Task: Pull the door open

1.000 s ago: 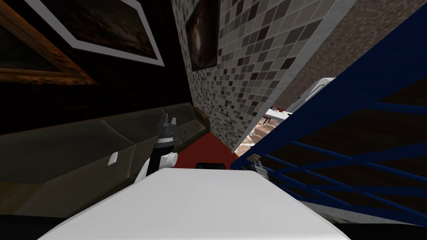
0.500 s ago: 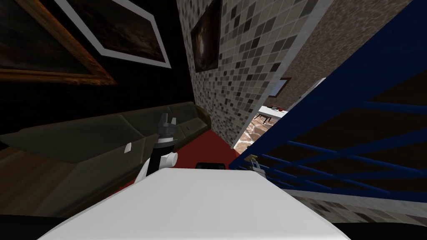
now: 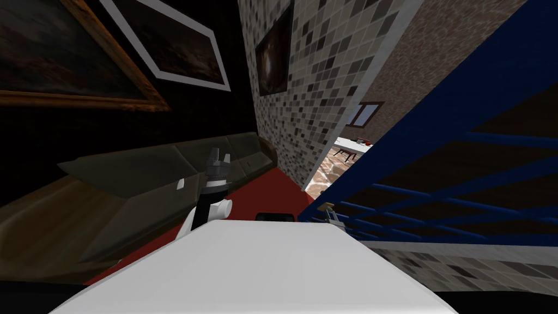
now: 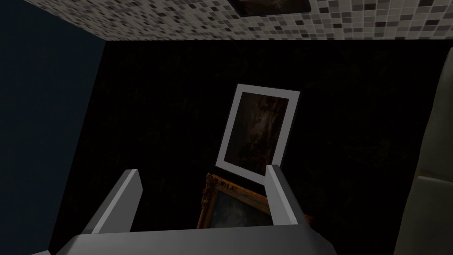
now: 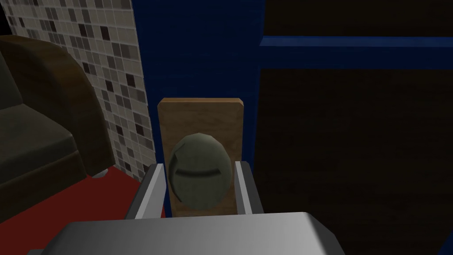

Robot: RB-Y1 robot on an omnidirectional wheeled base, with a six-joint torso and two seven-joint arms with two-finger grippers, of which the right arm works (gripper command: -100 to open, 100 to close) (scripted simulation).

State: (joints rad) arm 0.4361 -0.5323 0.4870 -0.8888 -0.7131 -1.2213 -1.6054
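1. Closed grip at the right gripper point(image 5: 199, 164): one thin grey blade of the fingers point(image 5: 152, 190) pressed against each side of the round grey-green knob point(image 5: 199, 171).
2. Knob lodged between the fingers near their tips, its domed face turned toward the gripper body, with a curved dark slot across it.
3. Behind the knob, a brown wooden plate point(image 5: 201, 115), reaching past the fingertips and fixed to the blue stile of the door point(image 5: 199, 53).
4. Door blue-framed with dark panels. The nearest panel is just beyond the finger that is farther from the tiled wall point(image 5: 110, 66).
5. On the other finger's side: tiled wall, dark olive sofa point(image 5: 31, 146) and red floor point(image 5: 119, 190).
6. In the head view, door leaf standing clear of the tiled wall's edge, with a lit patterned floor point(image 3: 321, 177) visible through the gap ahead of the right fingers.
7. Left gripper point(image 3: 218, 161) held up over the sofa, well apart from the door, fingers spread wide with nothing between them.
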